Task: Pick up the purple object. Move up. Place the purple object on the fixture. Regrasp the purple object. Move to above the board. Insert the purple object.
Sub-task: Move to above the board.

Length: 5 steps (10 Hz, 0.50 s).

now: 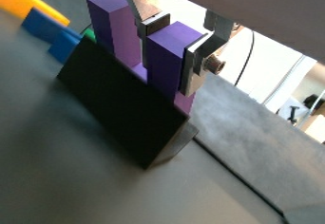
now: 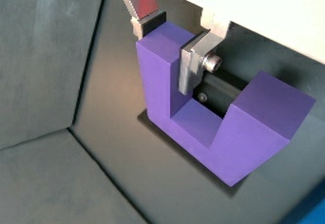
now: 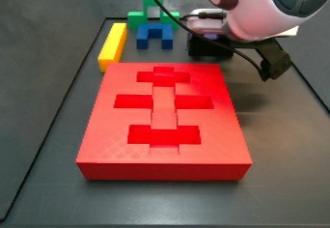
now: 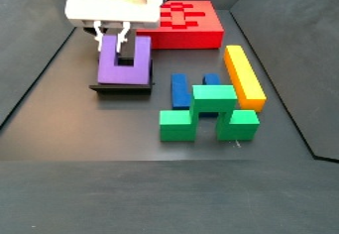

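One prong of purple object (image 2: pixel 210 123) clamped between gripper (image 2: pixel 172 40) jaws, block seated prongs-up on fixture (image 1: pixel 121 109), near the board (image 3: pixel 162 116), blue block (image 1: pixel 57 40) beyond on tabletop.

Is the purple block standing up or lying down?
Standing up: the purple block sits on the fixture, both prongs pointing up. The gripper is around one prong.

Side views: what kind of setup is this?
Likely a lab bench for robot insertion tests: dark walled work floor, red board with cross recesses, loose colored blocks, and the gripper on the purple object at the fixture.
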Motion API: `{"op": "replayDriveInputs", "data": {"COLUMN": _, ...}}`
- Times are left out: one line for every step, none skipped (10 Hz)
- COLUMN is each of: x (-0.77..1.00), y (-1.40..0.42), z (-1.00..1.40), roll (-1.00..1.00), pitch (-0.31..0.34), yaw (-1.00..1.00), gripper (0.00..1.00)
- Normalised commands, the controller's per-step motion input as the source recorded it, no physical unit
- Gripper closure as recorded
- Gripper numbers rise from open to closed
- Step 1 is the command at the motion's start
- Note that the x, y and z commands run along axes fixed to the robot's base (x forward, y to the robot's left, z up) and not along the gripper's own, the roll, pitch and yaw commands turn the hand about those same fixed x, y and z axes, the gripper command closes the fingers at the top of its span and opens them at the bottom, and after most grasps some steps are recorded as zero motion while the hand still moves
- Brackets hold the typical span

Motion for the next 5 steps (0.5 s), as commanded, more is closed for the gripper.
{"op": "replayDriveInputs", "data": {"x": 0.01, "y": -0.04, "z": 1.4, "roll": -0.12, "pitch": -0.042, "yaw": 0.06, "gripper": 1.0}}
{"op": "replayDriveInputs", "data": {"x": -0.01, "y": -0.03, "z": 1.4, "roll": -0.15, "pitch": -0.036, "yaw": 0.04, "gripper": 1.0}}
{"op": "replayDriveInputs", "data": {"x": -0.01, "y": -0.02, "z": 1.4, "roll": -0.1, "pitch": -0.055, "yaw": 0.02, "gripper": 1.0}}
{"op": "replayDriveInputs", "data": {"x": 0.0, "y": -0.03, "z": 1.4, "roll": -0.07, "pitch": -0.036, "yaw": 0.0, "gripper": 1.0}}
{"op": "replayDriveInputs", "data": {"x": -0.01, "y": -0.03, "z": 1.4, "roll": -0.03, "pitch": -0.02, "yaw": -0.02, "gripper": 1.0}}
